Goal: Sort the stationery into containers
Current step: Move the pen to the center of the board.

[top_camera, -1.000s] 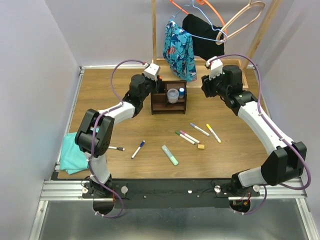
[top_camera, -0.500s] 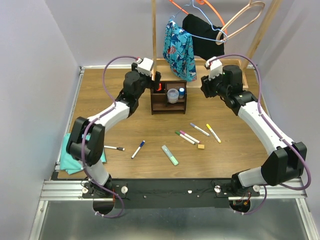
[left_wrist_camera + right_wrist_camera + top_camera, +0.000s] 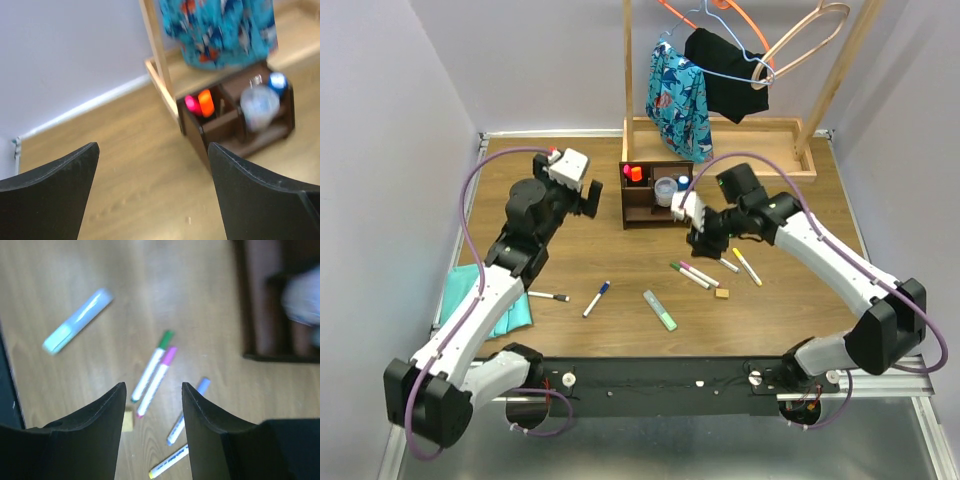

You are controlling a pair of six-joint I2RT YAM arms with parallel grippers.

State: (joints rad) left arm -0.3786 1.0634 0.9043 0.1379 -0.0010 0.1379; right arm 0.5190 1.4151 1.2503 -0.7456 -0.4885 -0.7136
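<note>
Top external view: sorting midway, next pick lining up.
Left gripper [image 3: 152, 149] jaws spread wide, empty, at 9 o'clock of the organizer [image 3: 657, 207], orange highlighter [image 3: 636, 173] stowed inside; right gripper [image 3: 153, 386] jaws half-spread, empty, hovering over green marker [image 3: 150, 367] and pink marker [image 3: 156, 381] on the bench [image 3: 570, 255]. Next, probably: lower, straddle one, pinch.

The organizer [image 3: 645, 210] is dark matt wood, the table [image 3: 620, 260] smooth wood, markers [image 3: 597, 298] plastic.
</note>
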